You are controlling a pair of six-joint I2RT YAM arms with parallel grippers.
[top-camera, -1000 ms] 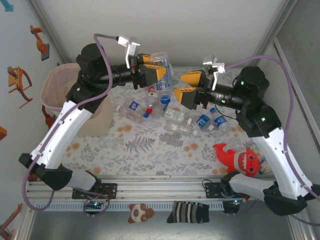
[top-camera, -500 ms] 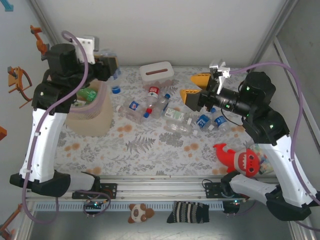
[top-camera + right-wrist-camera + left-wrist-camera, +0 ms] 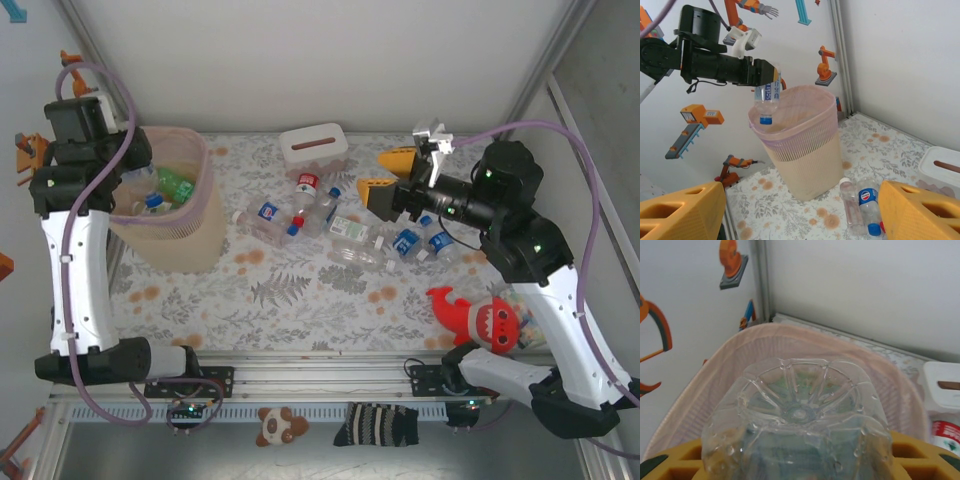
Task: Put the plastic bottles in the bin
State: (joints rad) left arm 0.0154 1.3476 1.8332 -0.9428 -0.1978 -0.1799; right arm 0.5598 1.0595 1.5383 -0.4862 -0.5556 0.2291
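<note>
Left claw (image 3: pixel 767 75): pinched on a clear bottle (image 3: pixel 766 97) near its base, bottle hanging cap-down. The right wrist cam gives the side look. The blue cap sits level with the bin (image 3: pixel 805 150) rim; can't tell if it's inside the rim or just over it.

Left wrist cam gives the end-on look: the moulded bottle base fills the gap between the yellow fingers (image 3: pixel 670 467), with the bin mouth straight beyond.

Top cam looks into the bin under that claw: a green bottle (image 3: pixel 175 187) and a few more already lie in there.

Labels:
- Held bottle has a blue-white band, text too small to read.
- One desk bottle (image 3: pixel 868 196) carries a round red-white-blue logo on blue.
- A red label (image 3: pixel 946 435) at the edge of the left wrist view has white print, unreadable.

Right claw (image 3: pixel 372 172): fingers spread wide, nothing between them, touching nothing. It is raised over the loose bottles (image 3: pixel 300 210) lying on the desk (image 3: pixel 300 290). White tissue box (image 3: pixel 313 148) is just beside it, towards the left claw. Red shark toy (image 3: pixel 480 318) is well apart, back towards the right arm's base.
</note>
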